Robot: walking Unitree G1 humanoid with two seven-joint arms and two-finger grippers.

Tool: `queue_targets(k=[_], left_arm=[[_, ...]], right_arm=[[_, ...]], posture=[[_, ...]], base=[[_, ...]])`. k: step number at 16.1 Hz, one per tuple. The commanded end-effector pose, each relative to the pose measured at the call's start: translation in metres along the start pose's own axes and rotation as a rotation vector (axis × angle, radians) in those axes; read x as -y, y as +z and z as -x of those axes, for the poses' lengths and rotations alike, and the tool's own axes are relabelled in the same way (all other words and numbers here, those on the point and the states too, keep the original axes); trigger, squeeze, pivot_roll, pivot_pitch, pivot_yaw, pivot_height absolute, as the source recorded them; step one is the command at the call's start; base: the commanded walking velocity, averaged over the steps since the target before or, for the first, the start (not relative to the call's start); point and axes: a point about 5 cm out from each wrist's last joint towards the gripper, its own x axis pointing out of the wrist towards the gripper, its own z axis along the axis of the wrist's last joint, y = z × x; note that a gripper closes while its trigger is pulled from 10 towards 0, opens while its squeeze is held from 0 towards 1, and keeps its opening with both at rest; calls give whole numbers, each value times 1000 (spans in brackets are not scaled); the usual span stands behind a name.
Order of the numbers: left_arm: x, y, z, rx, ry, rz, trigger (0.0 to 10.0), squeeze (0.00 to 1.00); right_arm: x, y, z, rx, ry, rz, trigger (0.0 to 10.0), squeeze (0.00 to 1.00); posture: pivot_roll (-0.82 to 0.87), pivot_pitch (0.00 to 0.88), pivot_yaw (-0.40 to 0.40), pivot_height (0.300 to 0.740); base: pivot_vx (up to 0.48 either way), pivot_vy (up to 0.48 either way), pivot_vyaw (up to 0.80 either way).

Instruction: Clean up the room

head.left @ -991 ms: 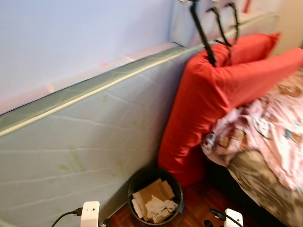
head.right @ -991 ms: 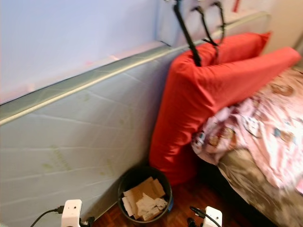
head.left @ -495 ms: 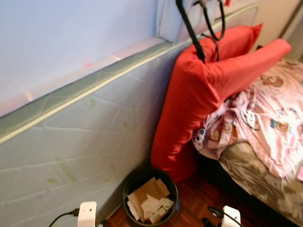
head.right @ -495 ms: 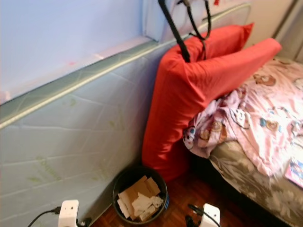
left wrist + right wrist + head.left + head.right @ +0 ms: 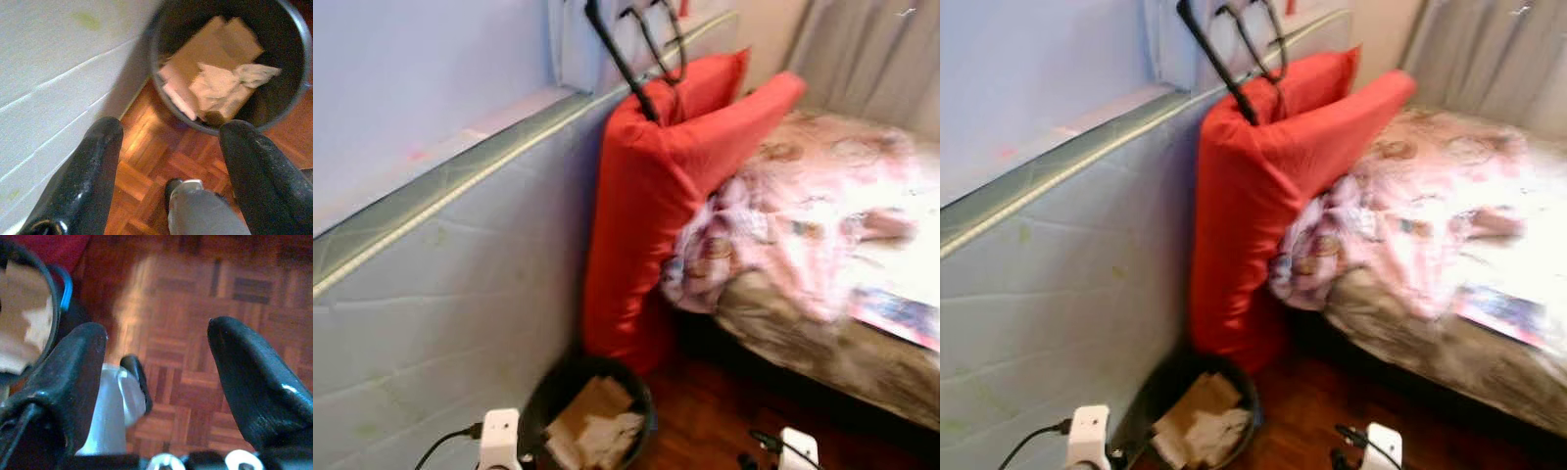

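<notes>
A black trash bin (image 5: 638, 399) stands on the parquet floor at the foot of a leaning mattress, with cardboard (image 5: 205, 49) and crumpled paper (image 5: 230, 81) inside. My left gripper (image 5: 171, 129) hangs open above the floor just beside the bin (image 5: 286, 44), nothing between its fingers. Over bare parquet my right gripper (image 5: 159, 330) is open and empty too, with the bin's rim (image 5: 46, 271) off to one side. One big folded red cushion leans upright against the mattress at the head of a bed.
A grey-green mattress (image 5: 440, 294) stands on edge along the left wall. The bed with a rumpled pink quilt (image 5: 803, 206) and a magazine (image 5: 896, 313) takes up the right. Black straps (image 5: 626, 59) hang above the cushion. Grey curtains (image 5: 871, 49) are behind.
The whole picture has shifted left, so the camera has turned right; more of the bed and the curtains show. Bin and cushion keep their places; both grippers have moved sideways.
</notes>
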Motion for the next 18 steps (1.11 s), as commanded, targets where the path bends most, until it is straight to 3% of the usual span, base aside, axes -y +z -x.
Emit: queue_targets(k=[1,11,18], left_arm=[[-2,-7,1,-32,11,-9,10000,0],[-1,0,0,-7,8,-24,10000,0],[0,-2,0,-11,10,-35,10000,0]], right_arm=[[-3,-4,0,-13,7,2,10000,0],[-5,-2,0,2,19,5,10000,0],[-5,-2,0,0,23,11,10000,0]], posture=[[1,0,-37,705],[10,0,-42,705],[12,0,-41,705]], base=[[0,0,-656],[0,0,0],[0,-264,0]])
